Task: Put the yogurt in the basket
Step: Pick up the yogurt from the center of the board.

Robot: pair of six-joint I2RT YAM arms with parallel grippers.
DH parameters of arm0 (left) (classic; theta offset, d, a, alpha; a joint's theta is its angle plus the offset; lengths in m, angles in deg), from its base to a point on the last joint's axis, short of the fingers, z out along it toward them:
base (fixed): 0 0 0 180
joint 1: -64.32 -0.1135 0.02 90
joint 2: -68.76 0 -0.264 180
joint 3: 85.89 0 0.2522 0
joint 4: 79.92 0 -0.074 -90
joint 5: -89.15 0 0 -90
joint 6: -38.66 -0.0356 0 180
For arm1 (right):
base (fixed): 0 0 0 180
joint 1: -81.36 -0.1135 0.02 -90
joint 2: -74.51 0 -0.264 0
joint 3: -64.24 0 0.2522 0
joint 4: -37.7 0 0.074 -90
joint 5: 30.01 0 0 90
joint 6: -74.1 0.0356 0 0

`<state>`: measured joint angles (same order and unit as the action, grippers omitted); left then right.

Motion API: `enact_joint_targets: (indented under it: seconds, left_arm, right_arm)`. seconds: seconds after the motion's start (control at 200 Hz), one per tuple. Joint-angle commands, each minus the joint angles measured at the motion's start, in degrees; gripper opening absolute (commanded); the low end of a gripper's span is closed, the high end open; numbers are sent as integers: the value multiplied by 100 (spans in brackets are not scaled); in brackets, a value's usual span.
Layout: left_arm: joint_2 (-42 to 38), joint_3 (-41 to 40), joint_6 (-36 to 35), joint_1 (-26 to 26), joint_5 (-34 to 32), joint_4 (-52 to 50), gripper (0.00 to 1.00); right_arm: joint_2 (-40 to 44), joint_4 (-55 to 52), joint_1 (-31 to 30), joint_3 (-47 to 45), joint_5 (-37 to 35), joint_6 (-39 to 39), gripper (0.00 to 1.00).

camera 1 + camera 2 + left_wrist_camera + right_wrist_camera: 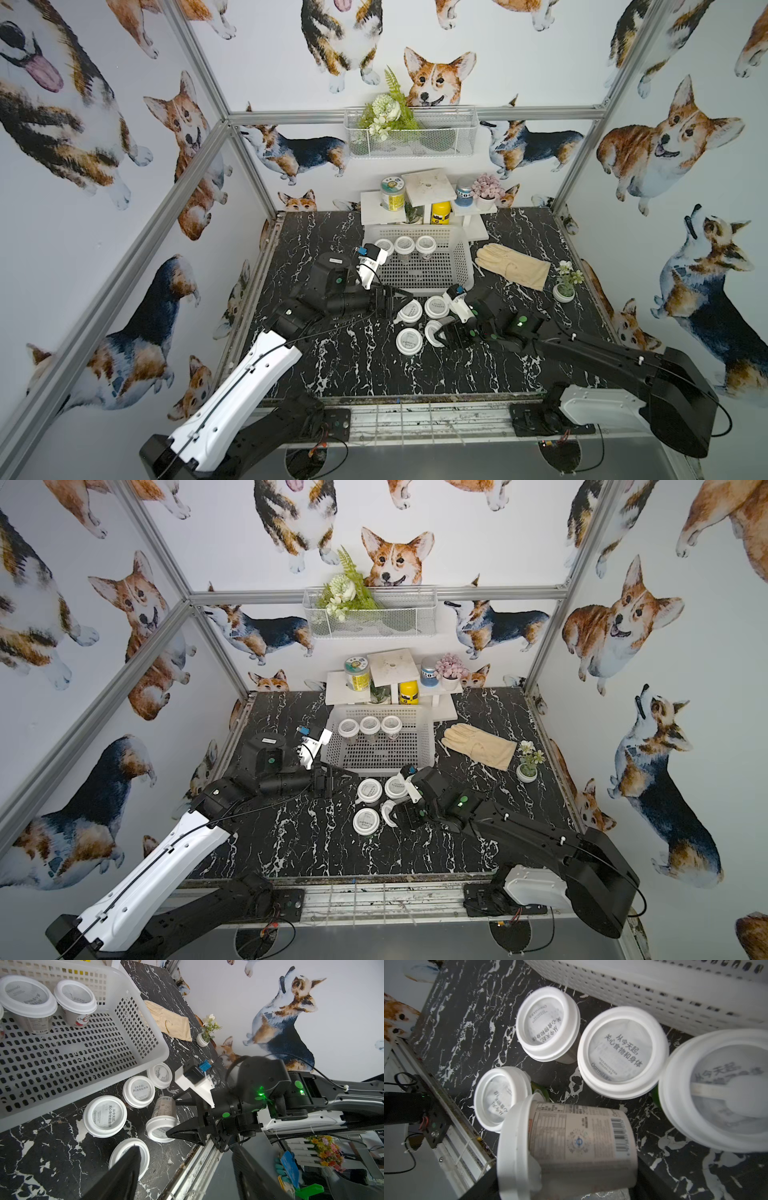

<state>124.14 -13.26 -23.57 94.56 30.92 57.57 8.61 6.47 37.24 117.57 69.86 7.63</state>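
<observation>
Black marble tabletop [332, 365]: three white-lidded yogurt cups [404, 244] already in white slotted plastic basket [463, 266]. Right gripper [436, 334] straddles a toppled cup [163, 1109], hold unclear; left gripper [401, 304] gapes empty. We'd clamp, then lift.

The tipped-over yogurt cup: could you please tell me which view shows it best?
The right wrist view: the tipped-over yogurt cup looms large, on its side, label and barcode visible. The left wrist view shows it smaller, between the right claw's fingers. In both top views the claw hides all but its lid rim.
</observation>
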Motion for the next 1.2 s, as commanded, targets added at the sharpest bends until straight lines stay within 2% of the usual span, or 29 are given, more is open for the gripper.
enact_joint_targets:
  seconds: [0.0,0.115,0.175,0.24,0.355,0.5,0.601,0.706,0.811,0.941,1.196]
  left_arm:
    - [-21,122,-48,113,-125,238,75]
    - [102,346,-181,538,-663,121,73]
    - [239,492,-279,952,-1139,-27,68]
    - [370,615,-369,1401,-1687,-103,67]
    - [469,618,-468,1990,-2263,64,66]
    - [382,453,-615,2395,-2790,460,66]
    - [395,472,-795,2639,-3291,485,57]
    - [535,575,-1017,2804,-3563,507,56]
    - [826,809,-1203,2889,-3608,429,60]
    - [1116,1112,-1332,2984,-3658,243,72]
    - [1113,1222,-1496,3023,-3558,-75,85]
  right_arm:
    - [440,-401,95,146,415,293,84]
    - [737,-560,306,325,888,421,85]
    - [828,-644,459,446,1120,471,85]
    - [901,-713,685,565,1477,520,85]
    - [1042,-671,1147,678,2240,638,86]
    - [1089,-471,1595,731,3128,790,87]
    - [1054,-303,1805,720,3706,932,87]
    - [1039,-82,1923,688,4172,1100,88]
    - [984,-50,1986,712,4408,1145,89]
    - [940,-57,2099,697,4546,1154,89]
    - [879,319,2190,591,4914,1406,89]
